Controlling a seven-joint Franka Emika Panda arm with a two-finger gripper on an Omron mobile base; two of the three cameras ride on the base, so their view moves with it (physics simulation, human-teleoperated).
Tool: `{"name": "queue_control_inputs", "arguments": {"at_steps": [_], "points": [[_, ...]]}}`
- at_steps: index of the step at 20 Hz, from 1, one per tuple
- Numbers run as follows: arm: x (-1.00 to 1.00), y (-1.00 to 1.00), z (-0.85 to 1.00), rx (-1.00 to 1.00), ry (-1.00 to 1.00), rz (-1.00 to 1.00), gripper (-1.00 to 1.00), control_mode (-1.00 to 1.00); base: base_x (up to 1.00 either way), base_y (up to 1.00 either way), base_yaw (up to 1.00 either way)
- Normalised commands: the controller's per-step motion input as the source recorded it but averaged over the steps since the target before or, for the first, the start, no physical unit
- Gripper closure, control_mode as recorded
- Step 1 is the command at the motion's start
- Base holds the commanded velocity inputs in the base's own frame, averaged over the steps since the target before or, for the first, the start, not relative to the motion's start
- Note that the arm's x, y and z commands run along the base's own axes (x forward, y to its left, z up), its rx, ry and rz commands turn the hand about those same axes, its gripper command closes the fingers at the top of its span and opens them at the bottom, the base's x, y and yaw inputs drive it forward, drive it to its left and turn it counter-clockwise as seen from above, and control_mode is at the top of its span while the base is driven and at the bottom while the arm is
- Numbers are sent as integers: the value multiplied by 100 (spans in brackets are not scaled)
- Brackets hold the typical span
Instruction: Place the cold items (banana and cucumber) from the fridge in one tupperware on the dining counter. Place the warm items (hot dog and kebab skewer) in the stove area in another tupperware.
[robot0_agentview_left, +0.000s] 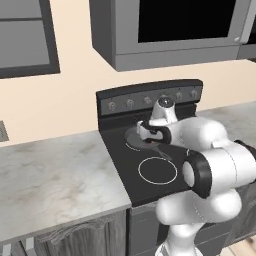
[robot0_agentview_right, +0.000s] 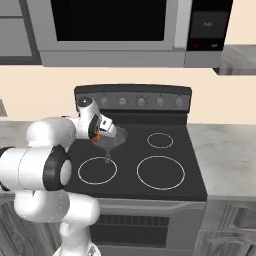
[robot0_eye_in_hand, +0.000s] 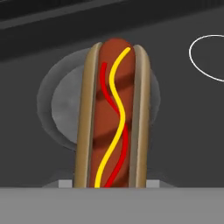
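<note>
Claw (robot0_agentview_right: 100, 137) clamped on hot dog (robot0_eye_in_hand: 112, 118), held lengthwise btwn fingers, above pan (robot0_agentview_right: 112, 141) on stove (robot0_agentview_right: 165, 172).

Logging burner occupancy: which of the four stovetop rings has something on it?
The rear-left white burner ring: the round grey pan sits over it, under the gripper. The other three rings lie bare on the black glass stovetop.

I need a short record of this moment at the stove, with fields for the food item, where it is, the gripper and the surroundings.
item: hot dog in a bun, with red and yellow sauce lines
location: over a grey pan on the black stove
gripper: gripper above the pan, shut on the hot dog
surroundings: marble counter beside the stove, microwave above
</note>
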Motion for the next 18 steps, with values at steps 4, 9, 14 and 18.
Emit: {"name": "queue_control_inputs", "arguments": {"at_steps": [4,9,14,18], "points": [[-96,-24,72,0,-19,-6,100,-100,0,0,0],[-100,-40,86,0,-1,-9,100,-100,0,0,0],[-99,-17,100,0,21,-4,100,-100,0,0,0],[-94,-2,51,0,27,-1,100,-100,0,0,0]]}}
